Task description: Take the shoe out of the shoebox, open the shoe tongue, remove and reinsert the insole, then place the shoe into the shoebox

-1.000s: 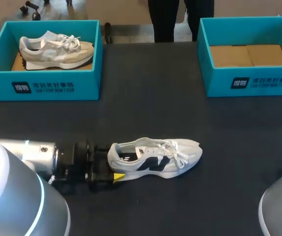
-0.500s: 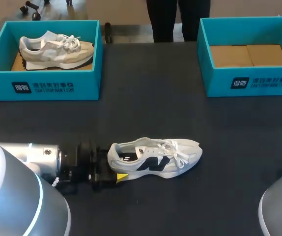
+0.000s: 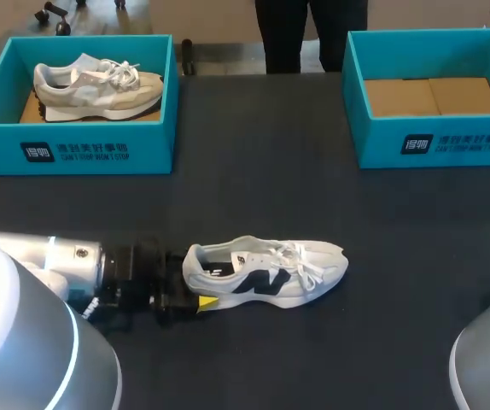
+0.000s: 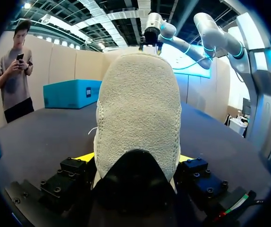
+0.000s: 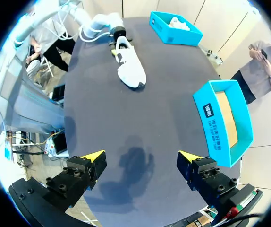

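Nearest to us, the left hand is gripping the heel of the white shoe. In the left wrist view its yellow-tipped fingers are pressing against the heel from both sides, and the heel is standing upright between them. The left arm is coming in low over the front of the bench.

The shoe is at the middle of the bench's front part, outside both boxes. Its toe is pointing towards our right and its laces are lying loose over the tongue. We cannot tell whether the sole is resting on the bench or hanging just clear of it.

The right hand is hanging high above the bench, well apart from the shoe. Its two fingers are standing wide apart and holding nothing.

At the far left corner, a blue shoebox is holding a beige shoe, which is lying with its toe towards the right. At the far right corner, a second blue shoebox is showing only a brown cardboard liner on its floor. The two boxes are standing well apart.
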`<action>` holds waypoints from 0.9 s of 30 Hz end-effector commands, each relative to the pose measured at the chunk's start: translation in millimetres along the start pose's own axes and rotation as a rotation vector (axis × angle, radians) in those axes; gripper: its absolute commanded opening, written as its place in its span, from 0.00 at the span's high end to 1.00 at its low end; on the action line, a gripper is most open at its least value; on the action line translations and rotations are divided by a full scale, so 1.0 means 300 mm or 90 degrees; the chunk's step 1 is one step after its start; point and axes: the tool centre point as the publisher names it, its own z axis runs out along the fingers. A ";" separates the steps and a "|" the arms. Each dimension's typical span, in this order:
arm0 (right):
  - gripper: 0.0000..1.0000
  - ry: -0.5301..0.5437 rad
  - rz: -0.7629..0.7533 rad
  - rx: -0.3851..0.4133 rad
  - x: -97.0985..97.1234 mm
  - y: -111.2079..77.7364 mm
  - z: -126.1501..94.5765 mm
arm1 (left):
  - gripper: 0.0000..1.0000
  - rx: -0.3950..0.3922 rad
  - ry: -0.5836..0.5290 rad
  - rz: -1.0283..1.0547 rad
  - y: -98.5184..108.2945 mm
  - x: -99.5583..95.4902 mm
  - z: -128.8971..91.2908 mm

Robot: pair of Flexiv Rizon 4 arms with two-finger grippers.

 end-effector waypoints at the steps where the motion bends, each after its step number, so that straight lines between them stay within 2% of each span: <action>1: 0.00 0.002 0.000 0.002 -0.006 0.003 0.002 | 1.00 -0.004 0.004 0.000 -0.004 -0.025 -0.040; 12: 0.00 0.002 0.000 0.002 -0.006 0.003 0.002 | 1.00 -0.038 0.021 -0.003 0.008 -0.050 -0.065; 27: 0.00 0.002 0.000 0.002 -0.006 0.003 0.002 | 1.00 -0.038 0.021 -0.003 0.008 -0.050 -0.065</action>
